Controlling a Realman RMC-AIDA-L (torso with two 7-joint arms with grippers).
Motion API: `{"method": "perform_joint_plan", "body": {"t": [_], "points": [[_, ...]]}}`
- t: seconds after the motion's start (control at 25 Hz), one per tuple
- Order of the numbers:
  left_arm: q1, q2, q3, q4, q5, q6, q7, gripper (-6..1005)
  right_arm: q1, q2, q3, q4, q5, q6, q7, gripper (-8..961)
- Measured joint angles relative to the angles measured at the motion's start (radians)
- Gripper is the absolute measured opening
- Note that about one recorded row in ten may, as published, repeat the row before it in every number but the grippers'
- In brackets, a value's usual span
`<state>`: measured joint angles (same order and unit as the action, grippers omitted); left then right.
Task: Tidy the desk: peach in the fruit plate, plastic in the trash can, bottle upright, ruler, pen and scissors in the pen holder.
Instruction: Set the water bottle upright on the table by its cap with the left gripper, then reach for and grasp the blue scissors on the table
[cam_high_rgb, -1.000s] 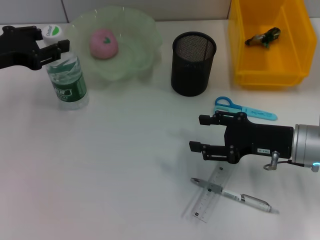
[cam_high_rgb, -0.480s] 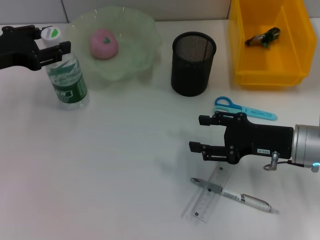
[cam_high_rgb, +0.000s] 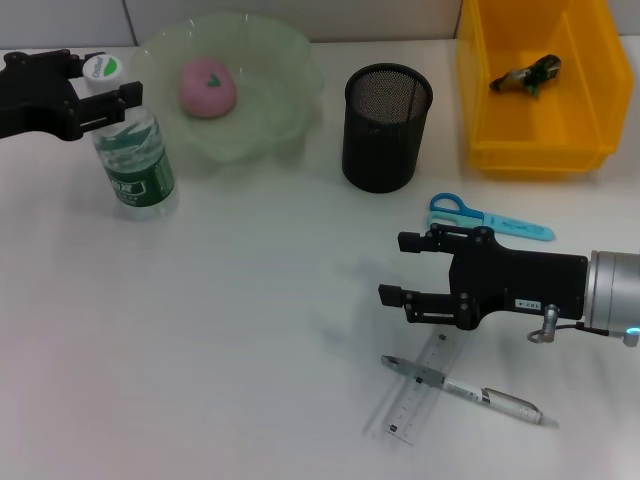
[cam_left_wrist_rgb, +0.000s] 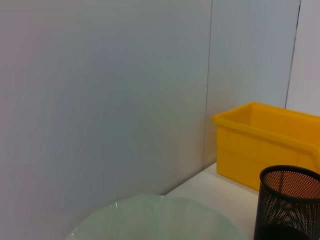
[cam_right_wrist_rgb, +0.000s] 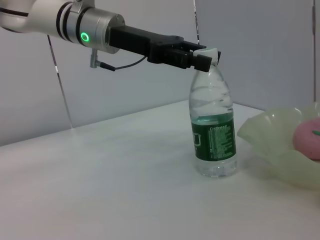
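Left tool at 10 o'clock, opening around cap of upright bottle. Right tool at 4 o'clock, fingers spread, empty, above ruler and pen. Scissors at 3 o'clock. Peach in fruit plate.

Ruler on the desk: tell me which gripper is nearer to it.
Right. The right gripper hovers just above and beside the ruler, which lies under the pen. The left gripper is far across the desk, at the bottle cap.
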<state>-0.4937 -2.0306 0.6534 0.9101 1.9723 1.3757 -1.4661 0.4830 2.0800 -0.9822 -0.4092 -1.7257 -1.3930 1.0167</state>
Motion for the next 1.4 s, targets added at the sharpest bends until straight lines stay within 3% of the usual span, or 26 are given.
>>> {"method": "perform_joint_plan", "body": {"t": [0.24, 0.6, 1.08, 1.4], "points": [[0.000, 0.000, 0.000, 0.000, -0.007, 0.000, 0.000, 625, 0.000, 0.000, -0.001, 0.000, 0.000, -0.001, 0.000, 740], [0.000, 0.000, -0.006, -0.003, -0.007, -0.007, 0.000, 798, 0.001, 0.000, -0.001, 0.000, 0.000, -0.001, 0.000, 740], [0.000, -0.001, -0.026, -0.006, -0.025, -0.007, 0.000, 798, 0.003, 0.000, 0.003, 0.000, 0.000, -0.001, 0.000, 740], [0.021, 0.001, -0.048, -0.012, -0.201, 0.039, -0.011, 798, 0.001, 0.000, 0.004, -0.002, 0.000, -0.002, 0.000, 740]]}}
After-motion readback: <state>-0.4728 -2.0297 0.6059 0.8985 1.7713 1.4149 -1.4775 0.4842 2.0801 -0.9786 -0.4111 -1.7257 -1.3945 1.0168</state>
